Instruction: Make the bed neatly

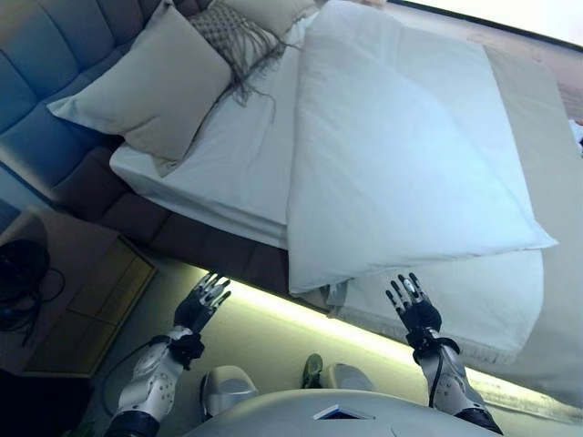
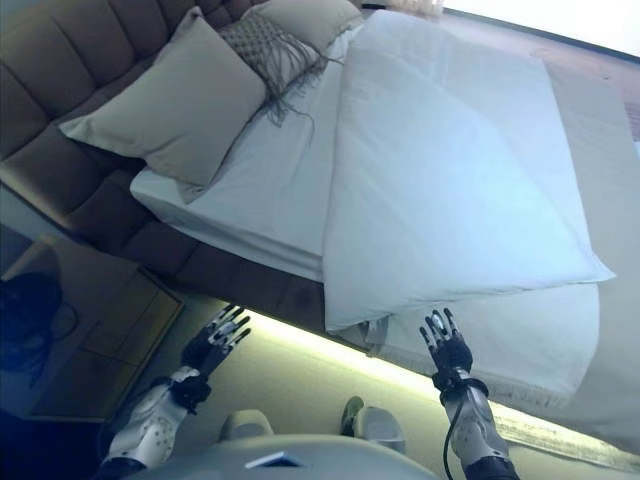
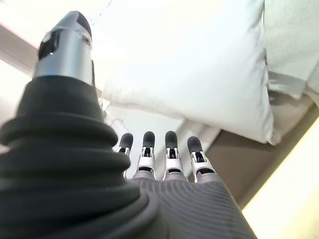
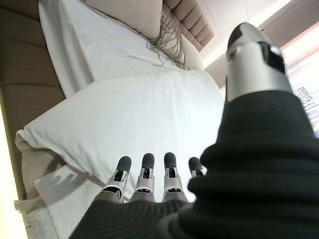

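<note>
Both hands, left hand [image 1: 199,308] and right hand [image 1: 414,305], hover spread-fingered beside the bed [image 1: 246,164].

A bedroom: a bed [image 1: 228,173] with a white duvet [image 1: 410,146] fills the frame's centre, pillows [image 1: 155,82] against a padded headboard [image 1: 46,82] upper left, a nightstand [image 1: 82,300] lower left

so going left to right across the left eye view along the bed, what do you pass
bedside table → padded headboard → large beige pillow → fringed cushion → bare white sheet → folded white duvet → beige blanket. Both hands, left hand and right hand, hang open short of the bed.
</note>
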You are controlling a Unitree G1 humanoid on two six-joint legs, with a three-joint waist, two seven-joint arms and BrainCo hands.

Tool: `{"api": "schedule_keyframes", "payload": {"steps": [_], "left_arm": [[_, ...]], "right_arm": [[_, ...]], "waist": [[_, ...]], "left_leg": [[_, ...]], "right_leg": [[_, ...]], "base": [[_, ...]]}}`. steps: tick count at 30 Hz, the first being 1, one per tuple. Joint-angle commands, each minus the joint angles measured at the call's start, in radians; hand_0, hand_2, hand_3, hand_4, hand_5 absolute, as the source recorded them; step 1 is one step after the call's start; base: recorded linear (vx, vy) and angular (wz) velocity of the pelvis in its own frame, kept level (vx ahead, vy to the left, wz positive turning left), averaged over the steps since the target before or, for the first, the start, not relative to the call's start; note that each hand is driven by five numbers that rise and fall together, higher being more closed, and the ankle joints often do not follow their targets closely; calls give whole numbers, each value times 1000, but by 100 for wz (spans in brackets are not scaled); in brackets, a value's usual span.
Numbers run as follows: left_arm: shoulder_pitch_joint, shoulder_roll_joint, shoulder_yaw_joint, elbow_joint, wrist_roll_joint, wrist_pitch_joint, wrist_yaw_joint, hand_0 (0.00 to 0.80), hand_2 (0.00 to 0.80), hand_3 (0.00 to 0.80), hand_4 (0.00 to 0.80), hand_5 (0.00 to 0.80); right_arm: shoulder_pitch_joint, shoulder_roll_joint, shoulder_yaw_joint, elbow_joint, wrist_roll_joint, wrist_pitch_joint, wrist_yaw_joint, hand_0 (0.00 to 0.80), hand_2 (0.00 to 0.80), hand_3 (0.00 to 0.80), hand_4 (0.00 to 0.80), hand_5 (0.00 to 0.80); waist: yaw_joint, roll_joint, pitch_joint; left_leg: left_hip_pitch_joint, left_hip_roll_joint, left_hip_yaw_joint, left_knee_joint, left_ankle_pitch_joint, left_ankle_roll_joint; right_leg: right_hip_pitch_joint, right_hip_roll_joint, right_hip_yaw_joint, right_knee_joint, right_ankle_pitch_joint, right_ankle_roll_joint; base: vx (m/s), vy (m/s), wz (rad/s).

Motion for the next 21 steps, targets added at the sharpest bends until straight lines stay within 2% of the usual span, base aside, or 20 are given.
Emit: {"api": "schedule_keyframes", "payload": {"steps": [1, 2, 3, 7, 10, 13, 14, 16, 17, 20, 21], "left_arm": [[-50, 8, 25, -51, -21, -31, 6, 0, 0, 0, 0, 0], [-53, 2, 23, -41, -17, -35, 7, 0, 0, 0, 0, 0], [-51, -4, 21, -30, -11, -41, 8, 0, 0, 0, 0, 0], [-31, -15, 27, 0, 8, -58, -8, 0, 0, 0, 0, 0], [-23, -16, 44, 21, 19, -59, -34, 0, 0, 0, 0, 0], [-32, -14, 66, 37, 23, -53, -65, 0, 0, 0, 0, 0], [-37, -11, 71, 36, 23, -46, -66, 0, 0, 0, 0, 0], [-38, -1, 74, 24, 33, -29, -60, 0, 0, 0, 0, 0], [-40, 4, 71, 17, 49, -22, -62, 0, 0, 0, 0, 0], [-31, 9, 55, -10, 61, -16, -46, 0, 0, 0, 0, 0], [-29, 9, 49, -7, 70, -29, -45, 0, 0, 0, 0, 0]], "right_arm": [[13, -24, -5, -87, 22, -55, -4, 0, 0, 0, 0, 0], [13, -26, 5, -89, 23, -60, -6, 0, 0, 0, 0, 0], [13, -30, 23, -94, 29, -66, -9, 0, 0, 0, 0, 0], [-4, -33, 49, -99, 43, -72, -11, 0, 0, 0, 0, 0], [-10, -26, 52, -87, 50, -69, -9, 0, 0, 0, 0, 0], [-12, -9, 50, -65, 42, -63, 3, 0, 0, 0, 0, 0], [-8, 11, 54, -46, 26, -70, 7, 0, 0, 0, 0, 0], [7, 38, 44, -32, 13, -66, 0, 0, 0, 0, 0, 0], [21, 58, 26, -32, 9, -57, -3, 0, 0, 0, 0, 0], [40, 92, 31, -53, -25, -65, -18, 0, 0, 0, 0, 0], [44, 99, 35, -71, -37, -70, -24, 0, 0, 0, 0, 0]], "waist": [[11, 34, 7], [25, 35, 12], [46, 43, 15], [94, 56, 30], [113, 63, 28], [112, 71, 22], [107, 74, 14], [103, 73, 4], [103, 65, -5], [109, 41, -34], [106, 51, -45]], "left_leg": [[-7, -78, -10, -117, 85, -30], [-46, -94, -24, -143, 104, -39], [-89, -103, -45, -200, 148, -49], [-165, -114, -88, -318, 243, -61], [-195, -116, -109, -329, 240, -59], [-173, -116, -97, -299, 189, -44], [-154, -124, -89, -298, 153, -31], [-144, -141, -82, -266, 122, -11], [-155, -163, -83, -221, 103, 8], [-135, -236, -72, -210, 66, 73], [-120, -250, -72, -217, 56, 92]], "right_leg": [[86, -8, 55, -67, 32, 111], [109, -4, 60, -82, 27, 112], [132, 10, 65, -95, 18, 111], [191, 42, 97, -101, -17, 95], [221, 41, 108, -86, -49, 92], [251, 16, 119, -57, -84, 102], [257, -9, 118, -26, -100, 118], [263, -44, 118, 18, -112, 134], [271, -72, 120, 44, -94, 152], [254, -169, 119, 173, 27, 184], [229, -194, 121, 250, 71, 181]], "base": [[218, 41, 24], [281, 38, 22], [265, 44, 16], [338, 51, -35], [384, 97, -74], [426, 197, -56], [458, 252, -34], [490, 281, -32], [500, 296, -22], [418, 322, -4], [415, 358, -1]]}}
